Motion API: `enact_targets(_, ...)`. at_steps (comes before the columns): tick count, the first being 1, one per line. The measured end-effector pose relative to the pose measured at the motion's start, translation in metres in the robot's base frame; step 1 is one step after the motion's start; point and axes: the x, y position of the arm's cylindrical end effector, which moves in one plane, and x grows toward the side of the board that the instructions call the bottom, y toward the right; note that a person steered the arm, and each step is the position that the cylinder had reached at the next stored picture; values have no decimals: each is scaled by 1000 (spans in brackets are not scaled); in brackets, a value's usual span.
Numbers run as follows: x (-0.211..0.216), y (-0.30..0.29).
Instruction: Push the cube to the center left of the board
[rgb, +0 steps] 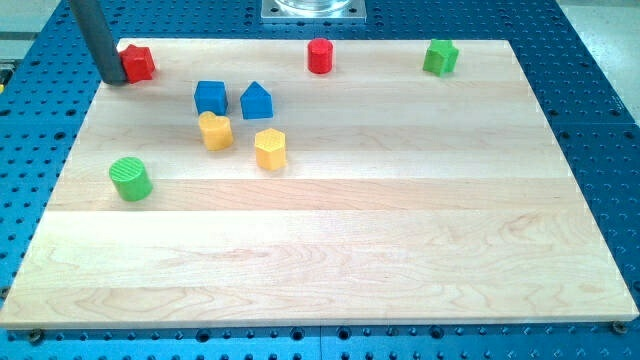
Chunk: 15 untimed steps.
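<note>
The blue cube (210, 97) sits on the wooden board (330, 250) in the upper left part. A blue house-shaped block (256, 101) stands just to its right. My tip (113, 80) is at the board's top left corner, touching the left side of a red star-shaped block (137, 63). The tip is well to the left of and above the blue cube, apart from it.
A yellow heart-shaped block (215, 130) lies just below the cube and a yellow hexagonal block (270, 149) to its lower right. A green cylinder (130, 178) stands at the left. A red cylinder (319, 56) and a green star-shaped block (440, 57) stand along the top edge.
</note>
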Motion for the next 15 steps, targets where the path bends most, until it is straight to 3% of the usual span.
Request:
enact_targets(1,2,42)
enact_targets(2,2,136)
enact_targets(3,28,151)
enact_targets(5,96,78)
enact_targets(6,60,129)
enact_targets(7,52,167)
enact_targets(9,124,112)
enact_targets(10,132,70)
enact_targets(15,124,102)
